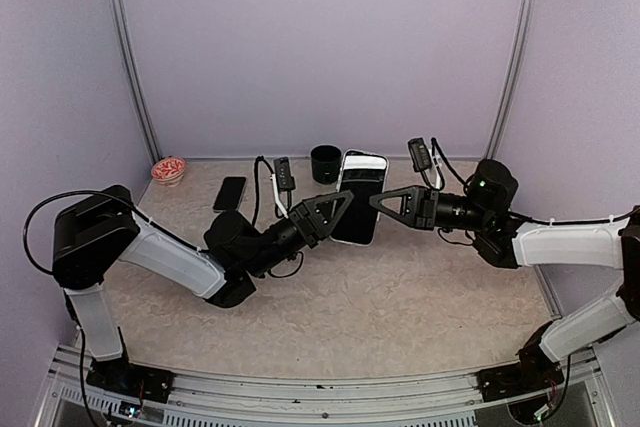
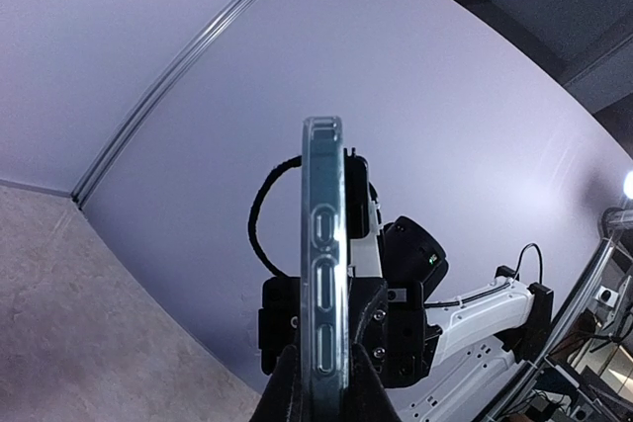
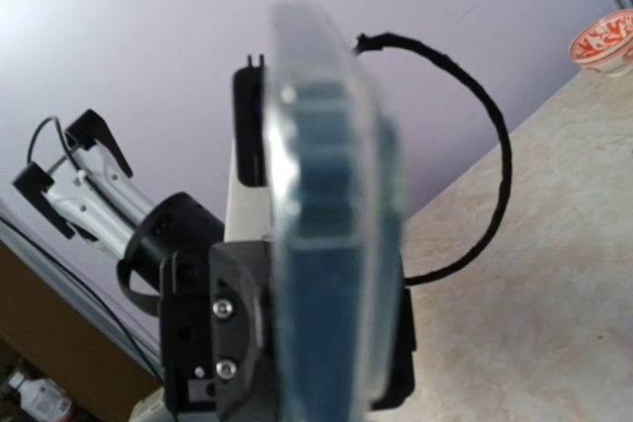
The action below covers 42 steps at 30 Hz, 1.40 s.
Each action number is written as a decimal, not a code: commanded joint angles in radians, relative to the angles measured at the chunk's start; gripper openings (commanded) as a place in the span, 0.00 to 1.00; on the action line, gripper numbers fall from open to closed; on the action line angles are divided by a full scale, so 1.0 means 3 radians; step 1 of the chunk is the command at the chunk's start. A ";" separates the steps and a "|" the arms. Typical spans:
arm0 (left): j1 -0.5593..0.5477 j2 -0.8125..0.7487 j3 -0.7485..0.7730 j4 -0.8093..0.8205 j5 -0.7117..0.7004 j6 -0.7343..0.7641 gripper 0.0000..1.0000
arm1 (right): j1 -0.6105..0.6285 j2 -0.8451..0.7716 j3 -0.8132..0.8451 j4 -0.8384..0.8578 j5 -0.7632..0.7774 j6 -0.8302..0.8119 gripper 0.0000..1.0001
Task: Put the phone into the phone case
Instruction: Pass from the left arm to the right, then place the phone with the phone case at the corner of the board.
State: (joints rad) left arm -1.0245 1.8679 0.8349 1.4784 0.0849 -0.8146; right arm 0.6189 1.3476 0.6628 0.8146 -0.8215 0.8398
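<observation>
phone (image 1: 358,207) looks inside phone case (image 2: 323,244), aloft | left tool (image 1: 340,207), right tool (image 1: 380,202) both clamped on its edges | todo: confirm full seating

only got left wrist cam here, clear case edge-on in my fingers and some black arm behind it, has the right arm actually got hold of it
Observer: Yes. From above, the right gripper is shut on the case from the side opposite the left gripper.
Operator: any phone on the table
Observer: A dark phone lies flat on the table, left of the held case, toward the back wall.
Operator: anything else near the case
Observer: A black cup stands on the table beyond it, by the back wall.
</observation>
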 commanded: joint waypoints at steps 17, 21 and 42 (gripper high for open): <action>0.0220 -0.0583 -0.0620 -0.0094 -0.0079 -0.0041 0.97 | -0.0243 0.0135 0.0683 -0.1252 -0.0502 -0.0548 0.00; 0.0307 -0.1016 -0.0842 -0.0685 -0.0160 0.0143 0.99 | -0.0487 0.0248 0.0832 -0.1665 -0.0622 -0.0722 0.00; 0.0385 -0.3114 -0.1202 -0.3190 -0.1137 0.0991 0.99 | -0.1463 0.1757 0.2531 -0.3741 -0.0497 -0.1780 0.00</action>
State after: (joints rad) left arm -0.9173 0.9733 0.4961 0.6392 -0.2081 -0.5476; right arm 0.2207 1.8103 1.2938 -0.1738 -0.9771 0.3946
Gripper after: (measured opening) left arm 0.989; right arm 0.074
